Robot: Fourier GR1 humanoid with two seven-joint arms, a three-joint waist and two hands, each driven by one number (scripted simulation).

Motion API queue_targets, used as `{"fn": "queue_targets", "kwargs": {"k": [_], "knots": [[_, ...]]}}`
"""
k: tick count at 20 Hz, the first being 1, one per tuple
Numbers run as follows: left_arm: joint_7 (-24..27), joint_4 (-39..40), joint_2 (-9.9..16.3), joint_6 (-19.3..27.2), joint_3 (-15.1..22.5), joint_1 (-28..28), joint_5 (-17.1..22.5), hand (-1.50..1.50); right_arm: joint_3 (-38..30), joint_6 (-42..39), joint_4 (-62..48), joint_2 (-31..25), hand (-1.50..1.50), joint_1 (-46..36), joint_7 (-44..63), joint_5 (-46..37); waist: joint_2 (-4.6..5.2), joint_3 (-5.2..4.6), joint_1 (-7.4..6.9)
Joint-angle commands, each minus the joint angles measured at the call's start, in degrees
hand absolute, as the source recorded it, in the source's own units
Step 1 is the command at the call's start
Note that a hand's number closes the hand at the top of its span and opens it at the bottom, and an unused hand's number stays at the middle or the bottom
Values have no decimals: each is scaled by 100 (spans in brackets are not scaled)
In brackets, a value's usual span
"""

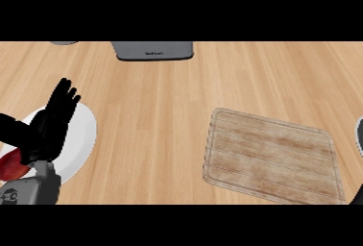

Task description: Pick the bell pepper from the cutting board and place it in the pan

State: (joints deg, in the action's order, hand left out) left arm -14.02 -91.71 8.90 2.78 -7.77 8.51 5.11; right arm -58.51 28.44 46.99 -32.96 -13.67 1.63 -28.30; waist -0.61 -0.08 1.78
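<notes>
My left robot hand: my left robot hand (51,126) is at the view's left, over a white plate (79,139); its fingers are straight and spread, pointing away from me, pinching nothing.
Bell pepper: a red thing shows at my left wrist, on the near-left part of the plate; I take it for the bell pepper (12,166), though my forearm covers part of it; it is well apart from the cutting board.
Cutting board: the cutting board (269,156) lies bare on the counter (184,96), right of centre, turned a little askew.
Pan: a dark rim at the right edge may be the pan (359,137); I cannot tell for sure.
Writing: a grey object (152,50) at the far edge carries small dark lettering; too small for me to read.
My right robot hand: only a dark sliver at the lower right corner; I cannot tell how it stands.
</notes>
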Motion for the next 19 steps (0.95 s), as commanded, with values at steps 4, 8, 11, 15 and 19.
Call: {"fn": "queue_targets", "kwargs": {"k": [4, 8, 11, 15, 19], "knots": [[77, -53, -45, 62, 33, -179, -101, 0, -650, -1051, 2182, 1157, -150, 1219, -600, 1480, -31, -15, 121], [-137, -46, 58, 106, -118, 85, -4, 0, -940, -2039, 3473, 1565, -150, 1996, -417, 2250, -6, -16, 105], [524, 108, -144, -75, 21, -397, -48, 0, -1040, -2280, 4523, 2489, -150, 2682, -472, 2541, 30, -14, 18], [143, -295, -188, -22, 240, -266, -114, 0, -1236, -2501, 5416, 3195, -150, 3343, -552, 2832, 50, 2, -105], [-155, -60, -29, -20, 86, 147, -47, 0, -732, -2145, 6163, 3278, -150, 3793, 66, 3104, 56, 3, -105]]}}
